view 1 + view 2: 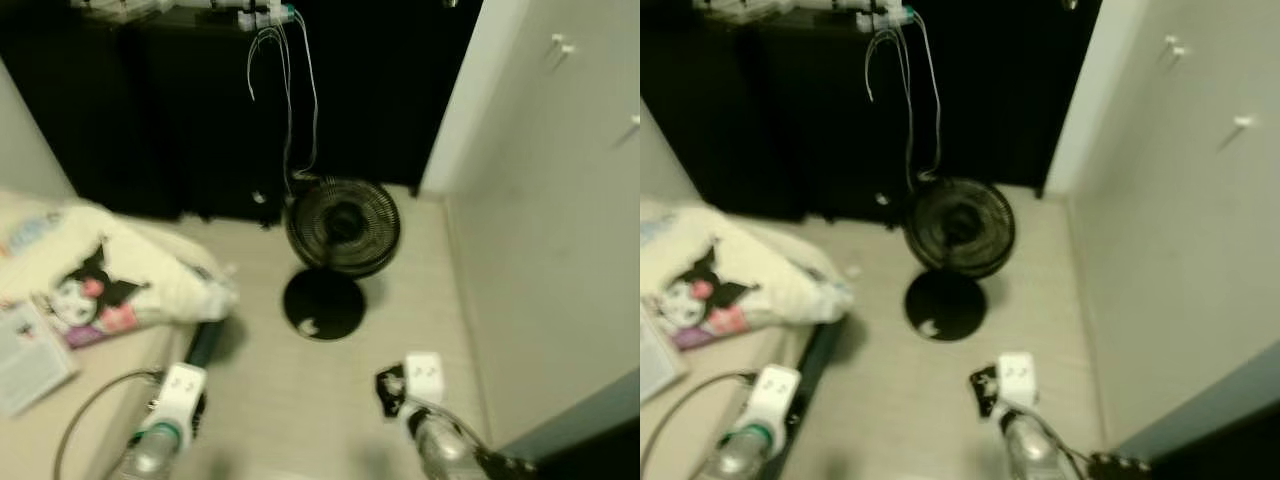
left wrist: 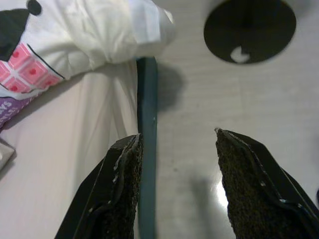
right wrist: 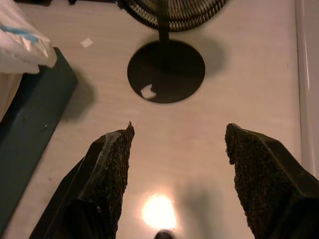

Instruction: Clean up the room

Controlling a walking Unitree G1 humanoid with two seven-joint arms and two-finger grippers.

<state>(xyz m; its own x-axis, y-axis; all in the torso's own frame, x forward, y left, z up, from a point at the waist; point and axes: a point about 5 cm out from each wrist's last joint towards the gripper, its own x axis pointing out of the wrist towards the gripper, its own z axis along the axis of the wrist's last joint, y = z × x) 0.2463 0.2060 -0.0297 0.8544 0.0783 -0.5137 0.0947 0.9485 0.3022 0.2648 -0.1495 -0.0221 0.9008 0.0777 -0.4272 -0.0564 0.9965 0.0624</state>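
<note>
Black fan (image 1: 343,225) on floor ahead, cartoon pillow (image 1: 100,285) on bed at left, left gripper (image 2: 177,186) spread over bed edge (image 2: 147,149), right gripper (image 3: 179,184) spread above floor short of fan base (image 3: 166,71).

Two silver arms, each ending in white boxy wrist block with small dark marks. Left arm (image 1: 165,425): teal ring below block, grey cable looping alongside. Right arm (image 1: 435,440): black part beside block, dark cable trailing. Each gripper: two long black fingers (image 2: 117,199), rough grainy inner pads (image 3: 117,169).
</note>
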